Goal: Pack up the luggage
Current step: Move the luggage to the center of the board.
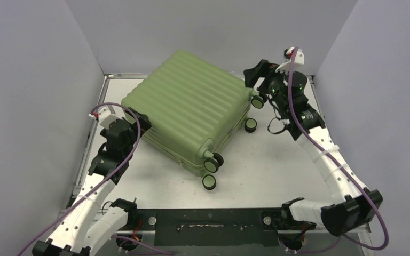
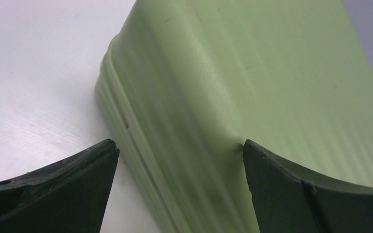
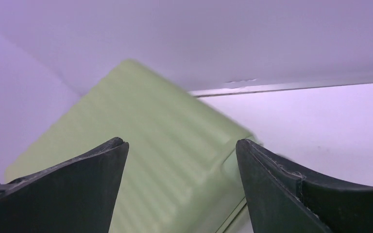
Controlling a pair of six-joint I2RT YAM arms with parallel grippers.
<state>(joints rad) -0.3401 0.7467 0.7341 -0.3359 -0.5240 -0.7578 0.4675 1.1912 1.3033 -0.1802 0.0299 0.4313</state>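
Top view, luggage (image 1: 192, 106): light-green ribbed hard shell, closed, lying flat and turned at an angle on the pale surface (image 1: 277, 170).
Top view, wheels (image 1: 210, 182): small and black, along the luggage's side that faces the arm bases and the right.
Top view, my left fingers (image 1: 140, 120): at the luggage's left corner.
Top view, my right fingers (image 1: 254, 74): just beside the luggage's far right corner, above its wheels.
Left wrist view, left fingers (image 2: 68, 189): spread wide, gripping nothing. The luggage's rounded corner fills the gap between them. One tip sits against the shell, the other over bare surface beside the luggage.
Right wrist view, right fingers (image 3: 281, 194): spread apart, holding nothing. A corner of the luggage lies beyond and below them, with the surface to its right and the pale wall (image 3: 199, 39) behind the luggage.
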